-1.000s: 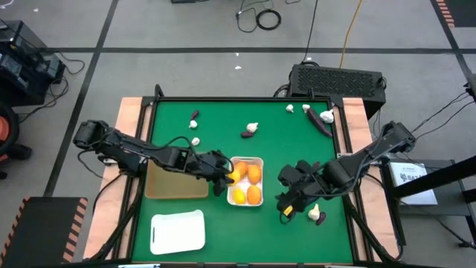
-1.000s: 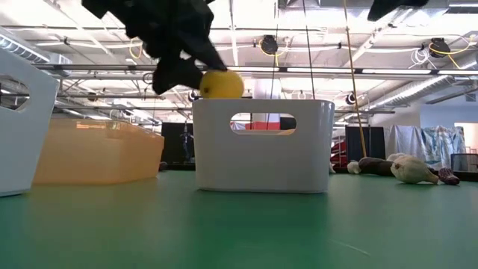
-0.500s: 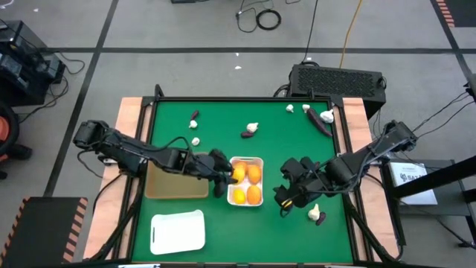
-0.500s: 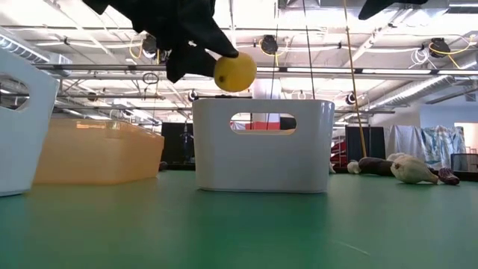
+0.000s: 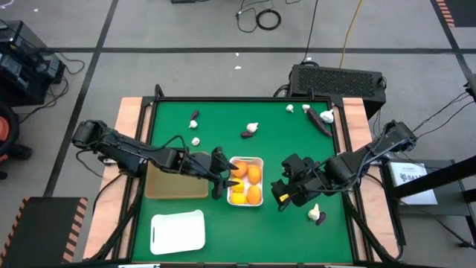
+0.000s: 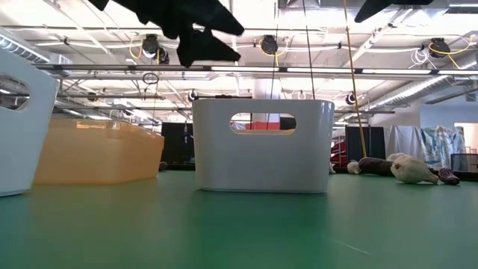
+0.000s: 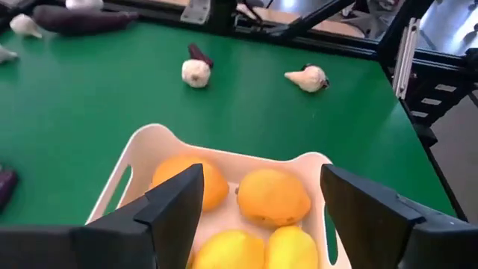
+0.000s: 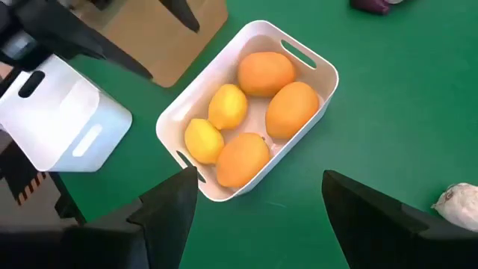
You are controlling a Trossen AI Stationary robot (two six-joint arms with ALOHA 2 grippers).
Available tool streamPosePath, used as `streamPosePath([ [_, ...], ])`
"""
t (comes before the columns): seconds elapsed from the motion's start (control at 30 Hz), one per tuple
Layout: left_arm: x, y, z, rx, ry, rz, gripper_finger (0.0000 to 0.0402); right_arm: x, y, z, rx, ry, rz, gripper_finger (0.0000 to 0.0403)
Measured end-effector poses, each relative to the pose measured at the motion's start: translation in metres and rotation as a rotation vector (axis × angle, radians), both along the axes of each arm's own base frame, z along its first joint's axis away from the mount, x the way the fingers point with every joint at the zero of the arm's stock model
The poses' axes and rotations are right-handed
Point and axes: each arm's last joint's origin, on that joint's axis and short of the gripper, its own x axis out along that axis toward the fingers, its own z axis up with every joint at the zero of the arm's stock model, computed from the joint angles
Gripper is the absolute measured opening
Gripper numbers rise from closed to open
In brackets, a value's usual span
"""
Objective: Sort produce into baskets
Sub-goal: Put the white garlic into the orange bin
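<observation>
Five citrus fruits [image 8: 250, 123] lie packed in the white basket [image 5: 246, 181] at the middle of my green table [image 5: 223, 130]: three orange, two yellow. My left claw [image 5: 220, 173] hangs over that basket's rim on the side facing the tan basket [image 5: 175, 180], its fingers [image 7: 175, 205] spread wide with nothing between them. My right claw [image 5: 283, 190] hovers on the basket's other side, apart from it, also spread wide and holding nothing.

By my judgement the citrus step is finished or close to it, since I see no loose orange or yellow fruit on the cloth. The tan basket looks bare, and so does the second white basket [image 5: 178, 231] at the near edge.

Left to sort are the garlic bulbs and the purple vegetables. One bulb [image 5: 315, 214] with a dark piece against it lies just beside my right claw. A bulb [image 5: 253, 128] and a purple piece [image 5: 245, 135] lie together toward the far side; another bulb [image 5: 195, 141] and a dark piece [image 5: 194, 116] sit nearer the far left; more lie in the far right corner, among them a long purple vegetable [image 5: 323, 121].

The next move, I reckon, calls for my right claw to drop over the nearby bulb, close, and carry it to a bare basket.
</observation>
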Motion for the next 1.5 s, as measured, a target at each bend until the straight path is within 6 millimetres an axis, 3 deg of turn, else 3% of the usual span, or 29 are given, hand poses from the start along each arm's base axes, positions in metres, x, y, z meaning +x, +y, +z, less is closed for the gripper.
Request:
streamPosePath([
  [0.17,-0.012,0.015,0.025,-0.084,-0.071,0.07,0.0275,-0.001,0.0,-0.001,0.008,0.006,-0.019,0.0276],
  [0.3,-0.031,0.033,0.047,-0.185,-0.104,0.134,0.0275,-0.006,-0.009,-0.004,0.023,0.068,-0.128,0.0276],
  [0.53,-0.058,0.044,0.07,-0.207,-0.152,0.178,0.0276,-0.027,-0.048,-0.023,-0.028,0.396,-0.381,0.0276],
  [0.7,-0.061,0.038,0.067,-0.224,-0.109,0.172,0.0276,-0.021,-0.076,-0.06,0.01,0.526,-0.375,0.0276],
  [0.93,-0.069,0.031,0.053,-0.272,0.06,0.202,0.0276,-0.022,-0.094,-0.115,0.103,0.572,-0.336,0.0276],
  [1.33,-0.074,0.016,0.048,-0.297,0.113,0.212,0.0276,-0.036,-0.104,-0.165,0.16,0.567,-0.371,0.0276],
  [1.5,-0.075,0.014,0.048,-0.299,0.115,0.23,0.0276,-0.04,-0.105,-0.173,0.18,0.57,-0.399,0.0272],
])
